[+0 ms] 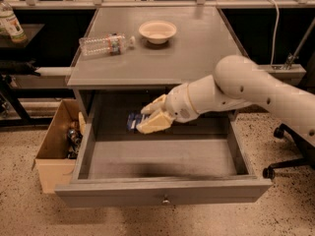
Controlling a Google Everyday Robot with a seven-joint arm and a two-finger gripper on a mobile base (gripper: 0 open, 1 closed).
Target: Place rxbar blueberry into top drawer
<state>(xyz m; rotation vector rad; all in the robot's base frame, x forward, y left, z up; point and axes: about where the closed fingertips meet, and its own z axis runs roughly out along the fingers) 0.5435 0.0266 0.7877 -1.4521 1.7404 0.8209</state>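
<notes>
The pincer point(145, 118) hangs inside the open top drawer point(162, 187), just under the front edge of the table point(197, 53). Its two pale fingers are pinching the rxbar blueberry point(131, 122). Only a short dark-blue end of the bar shows, poking out past the fingertips toward the drawer's left wall. Its long axis seems to run on from the fingers, roughly level, though most of it is hidden. The bar is clear of the bare grey drawer floor, which lies straight below, so the release looks like a plain drop with room on every side.

On the table top sit a white bowl point(157, 31) and a clear plastic bottle point(104, 44) lying on its side, both well away. A cardboard box point(51, 156) stands on the speckled floor beside the drawer's left wall.
</notes>
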